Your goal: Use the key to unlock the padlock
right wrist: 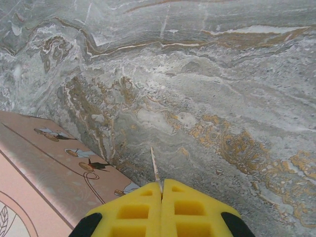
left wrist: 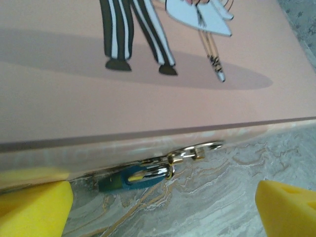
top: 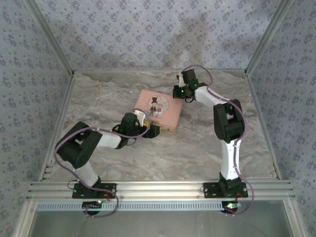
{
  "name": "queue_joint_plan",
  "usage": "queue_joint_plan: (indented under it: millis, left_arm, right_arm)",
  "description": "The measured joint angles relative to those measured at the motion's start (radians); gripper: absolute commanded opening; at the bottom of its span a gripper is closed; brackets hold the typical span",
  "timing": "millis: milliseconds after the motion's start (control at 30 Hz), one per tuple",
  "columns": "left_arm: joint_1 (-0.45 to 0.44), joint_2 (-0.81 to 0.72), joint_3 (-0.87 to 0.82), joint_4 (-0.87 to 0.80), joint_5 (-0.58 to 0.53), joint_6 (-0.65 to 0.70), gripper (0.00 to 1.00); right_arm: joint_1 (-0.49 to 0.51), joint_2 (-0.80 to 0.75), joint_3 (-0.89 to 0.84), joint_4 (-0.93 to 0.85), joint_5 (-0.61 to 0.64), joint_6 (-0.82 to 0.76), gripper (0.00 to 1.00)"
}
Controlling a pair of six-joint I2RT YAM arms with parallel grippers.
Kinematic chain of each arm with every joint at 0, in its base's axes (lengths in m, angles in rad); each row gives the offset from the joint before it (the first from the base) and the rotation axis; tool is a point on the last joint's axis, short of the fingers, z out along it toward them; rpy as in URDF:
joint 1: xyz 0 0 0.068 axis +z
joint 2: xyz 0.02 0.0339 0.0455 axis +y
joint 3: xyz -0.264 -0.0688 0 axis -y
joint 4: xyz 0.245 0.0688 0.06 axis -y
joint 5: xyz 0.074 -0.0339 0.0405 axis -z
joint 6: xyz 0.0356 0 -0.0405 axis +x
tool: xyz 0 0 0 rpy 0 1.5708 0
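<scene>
Left jaws spread wide: in the left wrist view one yellow pad [left wrist: 30,210] stands at each lower corner, with an open gap between them. They sit low over the marbled bench [top: 207,148], facing the near side of the pink tin [top: 157,109] with its cartoon couple on the lid. In that gap the padlock [left wrist: 123,179], small and dark bluish, lies on the bench against the tin's near wall. Its silvery shackle [left wrist: 159,171] is hooked into the tin's clasp.

Right jaws pressed together, pinching what looks like the key [right wrist: 154,165]. A thin pale blade pokes out from between the yellow pads [right wrist: 192,210]. They hang over bare bench just beside the tin's far right corner. The tin rests near the middle of the bench, a little toward the far edge.
</scene>
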Motion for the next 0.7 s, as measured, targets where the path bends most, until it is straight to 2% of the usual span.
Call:
queue_joint_plan:
  millis: [267,400,567,700]
  left_arm:
    - [0.006,0.055,0.04,0.019,0.089,0.013,0.77]
    - [0.004,0.07,0.051,0.024,0.156,0.011,0.79]
    - [0.003,0.072,0.051,0.035,0.204,0.01,0.75]
    - [-0.001,0.072,0.051,0.041,0.224,0.01,0.79]
  right_arm:
    - [-0.003,0.0,0.0,0.014,0.047,-0.004,0.0]
    - [0.001,0.0,0.0,0.014,0.051,-0.005,0.0]
    - [0.004,0.0,-0.002,0.016,0.051,-0.009,0.0]
    - [0.006,-0.002,-0.006,0.023,0.051,-0.012,0.0]
